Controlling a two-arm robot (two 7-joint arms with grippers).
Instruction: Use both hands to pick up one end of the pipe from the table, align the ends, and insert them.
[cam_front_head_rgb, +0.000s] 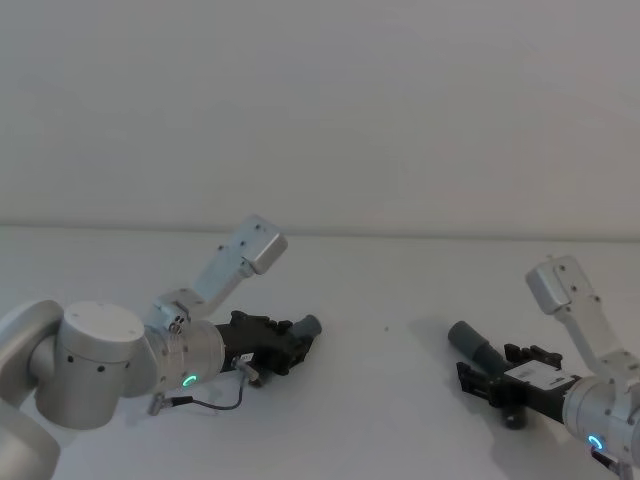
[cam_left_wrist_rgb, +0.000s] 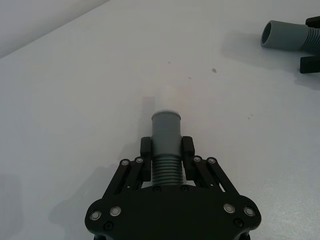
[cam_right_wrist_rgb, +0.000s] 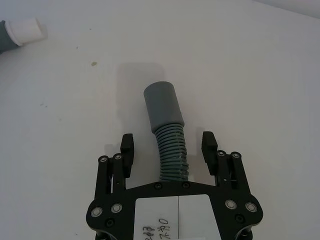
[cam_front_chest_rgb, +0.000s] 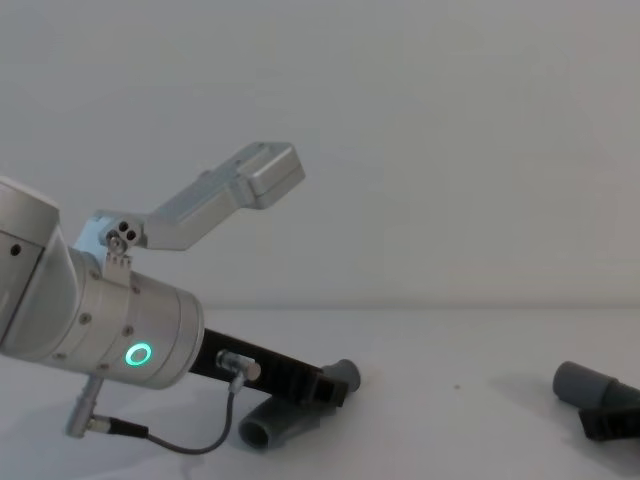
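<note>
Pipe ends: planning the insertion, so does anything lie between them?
Nothing visible does: plain table lies between the white-tipped pipe in the left end effector and the grey socket end at the right end effector.

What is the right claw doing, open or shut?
Open. The right gripper straddles the ribbed pipe, with white table showing between each of its fingers and the pipe.
</note>
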